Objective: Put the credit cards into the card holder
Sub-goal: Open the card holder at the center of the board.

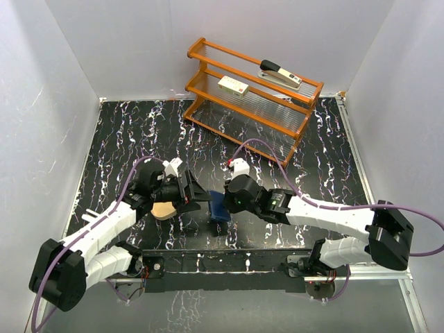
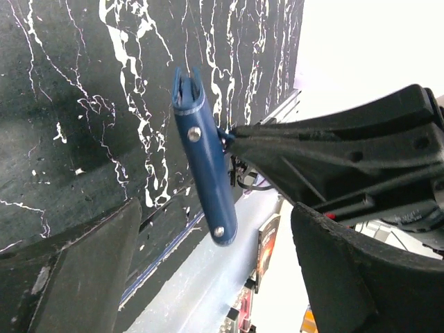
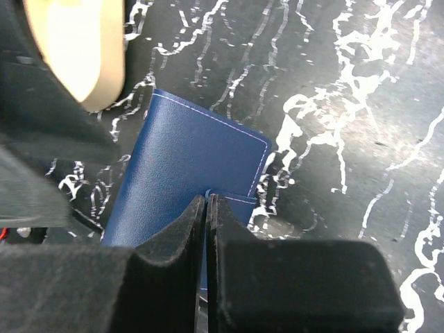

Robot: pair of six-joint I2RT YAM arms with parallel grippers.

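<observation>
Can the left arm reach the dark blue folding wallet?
Probably yes: the left tool stands open facing the dark navy folding wallet, which the right tool pinches by one edge; nothing lies between.

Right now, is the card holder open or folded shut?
Folded shut: the card holder shows edge-on, covers together, pinched by the right gripper.

I see a black table (image 1: 139,132) with white streaks. An orange rack (image 1: 253,94) stands at the back (right of middle); a tan tray (image 1: 163,210) lies nearer.
</observation>
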